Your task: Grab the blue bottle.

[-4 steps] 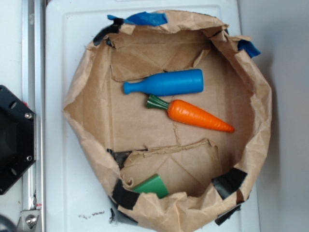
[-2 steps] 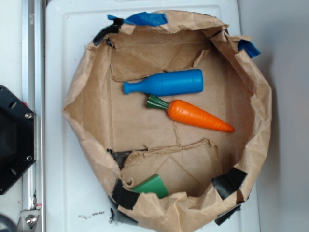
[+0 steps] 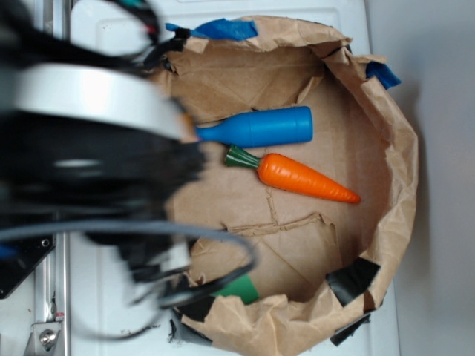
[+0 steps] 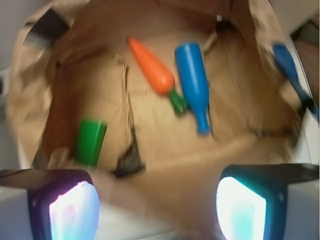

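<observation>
In the wrist view the gripper (image 4: 157,202) stands spread wide, its two fingers (image 4: 67,205) at the bottom corners with nothing between them, above the near rim of a paper bag (image 4: 30,115). The bottle (image 4: 193,80) lies well ahead of it on the bag's floor, neck pointing back toward the gripper, apart from both fingers. Just beside the bottle lies a carrot (image 4: 151,70), its green top near the bottle's neck. A green block (image 4: 90,142) sits to the left, by a torn flap.

The exterior view shows the arm (image 3: 89,148) only as a large dark blur over the bag's left side; the fingers cannot be made out there. It covers the tip of the bottle's (image 3: 260,127) neck, while the body lies clear, on its side, just above the carrot (image 3: 300,176). The green block (image 3: 237,289) peeks out at the bag's (image 3: 401,170) lower edge, partly behind cables. Blue tape (image 3: 223,28) sticks to the top rim, and a black tape patch (image 3: 352,278) to the lower right. The bag rests on a white table (image 3: 104,44).

The wrist view is blurred, so fine detail is hard to tell.
</observation>
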`<state>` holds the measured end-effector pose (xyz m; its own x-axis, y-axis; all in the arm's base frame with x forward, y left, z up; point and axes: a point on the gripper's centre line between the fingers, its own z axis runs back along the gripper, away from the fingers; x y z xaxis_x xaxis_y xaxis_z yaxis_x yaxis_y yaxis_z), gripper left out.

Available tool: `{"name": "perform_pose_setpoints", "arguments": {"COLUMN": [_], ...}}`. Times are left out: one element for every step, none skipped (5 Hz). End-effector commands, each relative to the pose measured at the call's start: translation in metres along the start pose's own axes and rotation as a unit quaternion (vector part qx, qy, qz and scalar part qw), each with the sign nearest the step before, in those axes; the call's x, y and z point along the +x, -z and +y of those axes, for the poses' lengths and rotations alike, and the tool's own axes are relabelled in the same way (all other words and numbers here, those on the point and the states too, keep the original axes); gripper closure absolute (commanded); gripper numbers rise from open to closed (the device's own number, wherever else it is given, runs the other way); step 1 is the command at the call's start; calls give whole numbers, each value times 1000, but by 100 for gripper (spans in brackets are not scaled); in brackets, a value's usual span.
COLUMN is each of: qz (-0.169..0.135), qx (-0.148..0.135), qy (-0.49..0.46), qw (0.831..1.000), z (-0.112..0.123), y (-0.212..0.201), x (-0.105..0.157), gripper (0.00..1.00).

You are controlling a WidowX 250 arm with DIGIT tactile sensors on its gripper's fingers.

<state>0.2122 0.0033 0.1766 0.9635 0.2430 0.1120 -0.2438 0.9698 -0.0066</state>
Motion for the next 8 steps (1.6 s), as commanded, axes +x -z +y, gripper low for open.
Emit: {"name": "perform_pose_setpoints", "arguments": {"qz": [-46, -65, -62, -65, -65, -59, -57, -57], "qx": [-26, -28, -16, -2, 14, 28, 35, 26], "qy": [-24, -38, -66, -101, -118, -121, -130, -124], "qw": [998, 997, 996, 993, 991, 990, 989, 990], "z": [9, 11, 17, 25, 37, 46, 53, 51], "y": [24, 51, 76, 93, 110, 121, 125, 117], "x": [61, 71, 73, 79, 80, 79, 81, 80], "gripper": [0, 0, 0, 0, 0, 0, 0, 0]}}
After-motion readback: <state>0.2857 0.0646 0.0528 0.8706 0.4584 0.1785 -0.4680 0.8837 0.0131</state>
